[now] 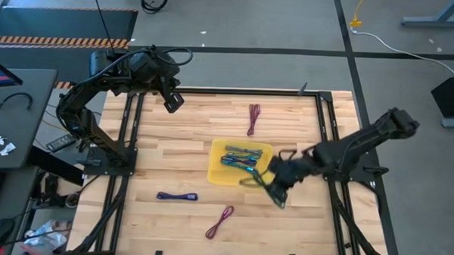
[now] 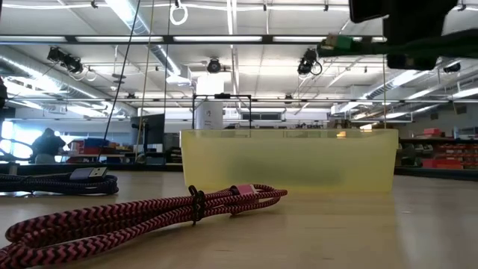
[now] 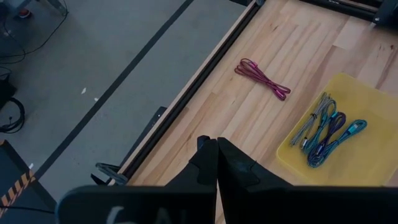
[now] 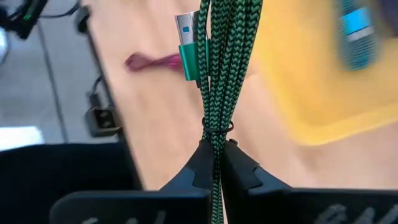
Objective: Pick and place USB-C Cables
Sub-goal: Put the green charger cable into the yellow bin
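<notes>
My right gripper [image 1: 274,188] is shut on a green braided USB-C cable bundle [image 4: 225,62], just off the near right corner of the square yellow tray [image 1: 218,173]. In the low view the green cable [image 2: 351,43] sits well above the tray's wall [image 2: 291,161]. Several teal, grey and purple cables [image 1: 241,157] lie in the tray. A maroon cable [image 1: 254,119], a purple cable [image 1: 177,195] and a magenta cable [image 1: 220,222] lie on the table. My left gripper [image 1: 173,101] is shut and empty at the table's far left. My right gripper pinches the green bundle between its two fingers just behind the bundle's tie [image 4: 216,129], several strands together. The bundle sticks out past the fingertips, its plug end [image 4: 186,46] foremost. It is lifted clear of the table and the tray.
Black frame rails [image 1: 329,139] run along the table's left and right sides. Bare wood lies between the tray and the left rail. In the low view the maroon cable [image 2: 149,213] lies close in front, and the purple one [image 2: 60,183] lies at the left.
</notes>
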